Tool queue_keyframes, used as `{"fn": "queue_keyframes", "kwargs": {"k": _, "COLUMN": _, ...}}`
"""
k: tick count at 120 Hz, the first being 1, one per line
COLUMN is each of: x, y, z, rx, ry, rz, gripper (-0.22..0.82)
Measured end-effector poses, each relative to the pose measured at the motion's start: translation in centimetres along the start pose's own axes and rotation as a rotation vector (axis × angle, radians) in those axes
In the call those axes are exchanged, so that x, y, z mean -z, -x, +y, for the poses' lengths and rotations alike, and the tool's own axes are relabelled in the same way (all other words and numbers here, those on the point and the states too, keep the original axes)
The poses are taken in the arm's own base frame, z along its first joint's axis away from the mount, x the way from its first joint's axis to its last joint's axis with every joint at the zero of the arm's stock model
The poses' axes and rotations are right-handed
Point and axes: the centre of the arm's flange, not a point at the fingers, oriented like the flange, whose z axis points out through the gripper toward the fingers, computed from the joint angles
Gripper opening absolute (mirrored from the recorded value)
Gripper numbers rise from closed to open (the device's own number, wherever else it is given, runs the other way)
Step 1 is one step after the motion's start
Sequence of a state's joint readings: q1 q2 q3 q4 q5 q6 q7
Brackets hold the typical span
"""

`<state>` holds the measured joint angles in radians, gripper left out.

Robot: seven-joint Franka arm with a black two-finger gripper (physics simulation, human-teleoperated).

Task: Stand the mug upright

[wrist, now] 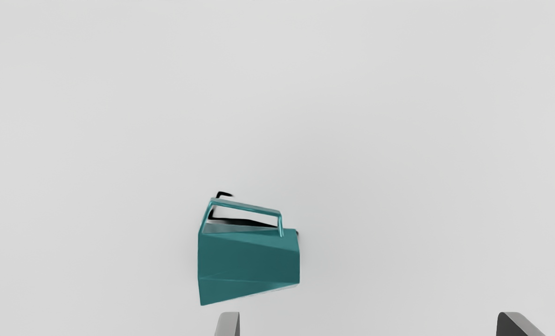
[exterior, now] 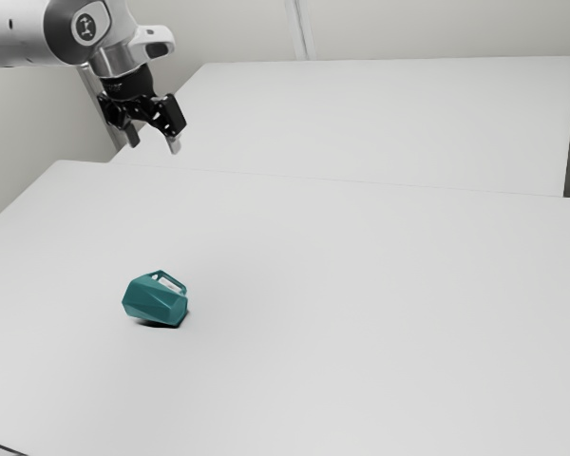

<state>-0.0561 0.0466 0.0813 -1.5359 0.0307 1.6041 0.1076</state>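
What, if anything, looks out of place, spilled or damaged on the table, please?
The mug does: it lies on its side on the table, where one would expect it to stand on its base. I see no spill or damage.

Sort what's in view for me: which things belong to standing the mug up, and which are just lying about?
Part of the job:
mug, on its side
table under it
gripper, jaws apart

Not part of it:
white surface beyond the table
thin dark line in the exterior view's lower left corner, too little shown to name
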Motion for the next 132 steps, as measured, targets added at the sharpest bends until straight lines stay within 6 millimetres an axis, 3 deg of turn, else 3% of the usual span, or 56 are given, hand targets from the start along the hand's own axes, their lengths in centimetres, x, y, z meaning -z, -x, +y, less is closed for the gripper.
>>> {"fn": "queue_keyframes", "kwargs": {"k": 51, "x": -0.4, "y": 0.2, "z": -0.2, "rx": -0.005, "ry": 0.023, "rz": -0.001, "gripper": 0.60}}
{"fn": "queue_keyframes", "kwargs": {"k": 67, "x": -2.3, "y": 0.5, "z": -1.2, "rx": 0.007, "ry": 0.148, "rz": -0.023, "gripper": 0.60}}
{"fn": "queue_keyframes", "kwargs": {"k": 89, "x": -5.0, "y": 2.0, "z": -6.4, "rx": 0.049, "ry": 0.325, "rz": -0.029, "gripper": 0.60}}
{"fn": "queue_keyframes", "kwargs": {"k": 132, "x": -13.5, "y": 9.4, "z": -19.4, "rx": 0.127, "ry": 0.594, "rz": -0.074, "gripper": 0.60}}
